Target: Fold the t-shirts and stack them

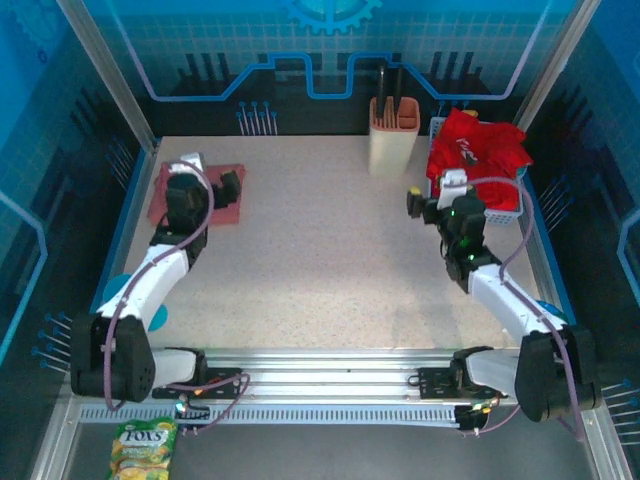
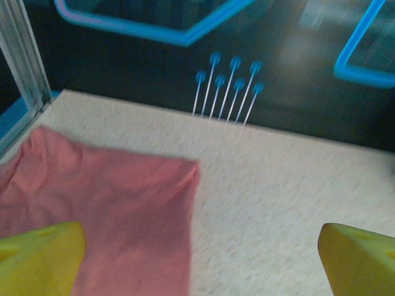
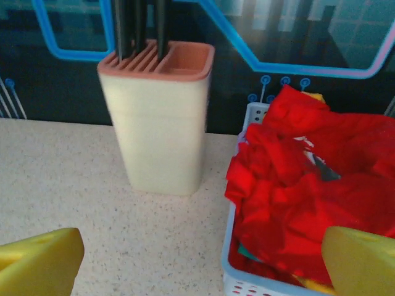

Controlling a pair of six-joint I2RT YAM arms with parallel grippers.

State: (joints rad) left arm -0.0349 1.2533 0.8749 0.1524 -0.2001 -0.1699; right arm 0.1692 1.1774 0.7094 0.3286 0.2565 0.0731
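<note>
Bright, even light from above on the table (image 1: 320, 270), faint soft shadows beside the arms, blue cast off the backdrop (image 1: 320, 60), top view slightly grainy, left wrist view smeared and blurry, yellow fingertips (image 2: 37, 259) close and fuzzy, right wrist view sharper, red t-shirt (image 3: 296, 179) vividly saturated.

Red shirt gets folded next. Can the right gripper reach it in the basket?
Probably yes: the right gripper is open nearby, and the red shirt lies heaped atop the basket, uncovered.

Black-and-white arms (image 1: 150, 280), yellow fingertips (image 2: 38, 259)
</note>
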